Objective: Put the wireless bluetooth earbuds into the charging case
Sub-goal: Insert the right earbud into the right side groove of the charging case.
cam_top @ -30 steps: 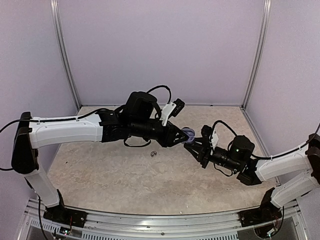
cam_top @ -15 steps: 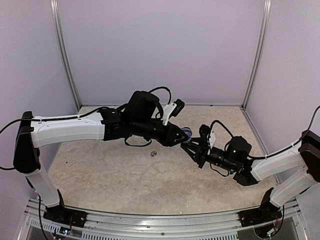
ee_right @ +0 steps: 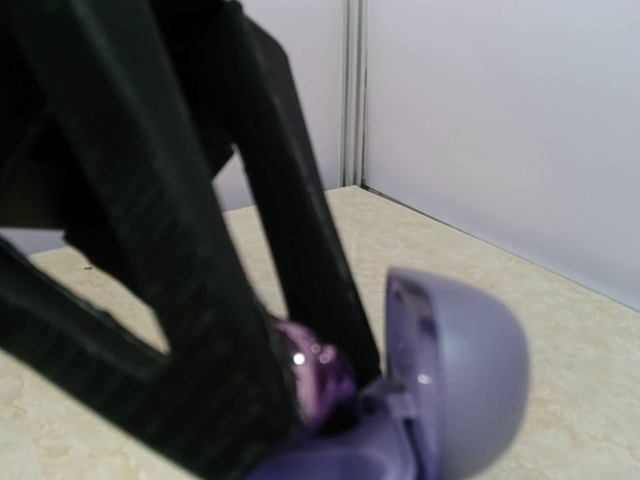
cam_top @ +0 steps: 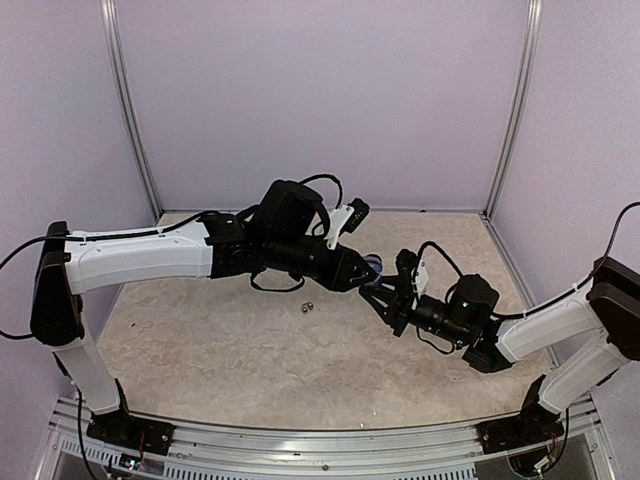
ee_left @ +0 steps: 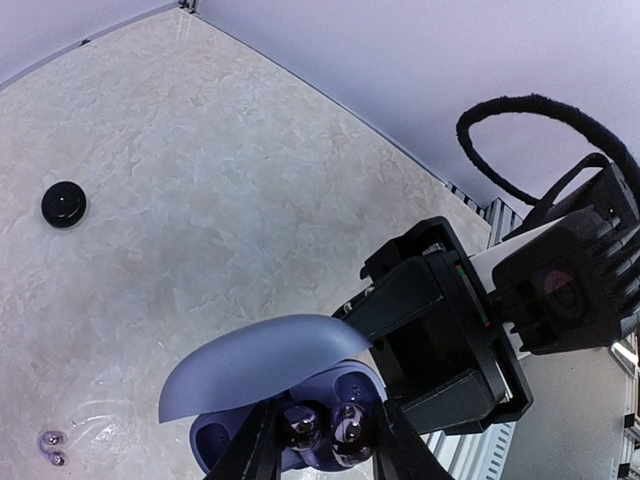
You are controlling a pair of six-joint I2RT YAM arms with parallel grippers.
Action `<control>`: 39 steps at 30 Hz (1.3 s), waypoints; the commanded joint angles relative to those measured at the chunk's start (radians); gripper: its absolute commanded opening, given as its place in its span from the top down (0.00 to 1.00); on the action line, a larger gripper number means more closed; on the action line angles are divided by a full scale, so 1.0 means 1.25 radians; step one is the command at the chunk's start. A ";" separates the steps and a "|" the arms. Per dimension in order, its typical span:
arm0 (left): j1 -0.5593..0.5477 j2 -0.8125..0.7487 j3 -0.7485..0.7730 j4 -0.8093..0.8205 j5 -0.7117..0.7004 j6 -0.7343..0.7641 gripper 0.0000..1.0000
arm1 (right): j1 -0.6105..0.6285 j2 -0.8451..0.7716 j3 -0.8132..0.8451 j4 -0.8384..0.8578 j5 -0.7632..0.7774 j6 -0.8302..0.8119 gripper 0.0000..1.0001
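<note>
The purple charging case is held in mid-air with its lid raised. My right gripper is shut on the case's side, and its black body fills the right of the left wrist view. Two glossy purple-tinted earbuds sit side by side between the fingers of my left gripper, which is part open right over the case's wells. From the right wrist, one earbud shows beside the lid, with the left fingers in front.
Two small silvery earbuds lie on the marbled table, and they also show from above as silvery earbuds. A black round puck sits farther out. Pale walls enclose the table on three sides.
The right arm has carried the case a little to the left, closer against the left gripper. The left gripper has edged slightly right over the case.
</note>
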 commanded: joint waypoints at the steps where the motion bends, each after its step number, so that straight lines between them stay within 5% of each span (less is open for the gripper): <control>1: 0.000 0.026 0.038 -0.012 0.003 -0.005 0.67 | 0.017 0.014 0.030 0.056 -0.013 0.008 1.00; 39: 0.000 0.071 0.107 -0.071 0.009 -0.033 0.56 | 0.024 0.055 0.033 0.136 -0.013 0.052 1.00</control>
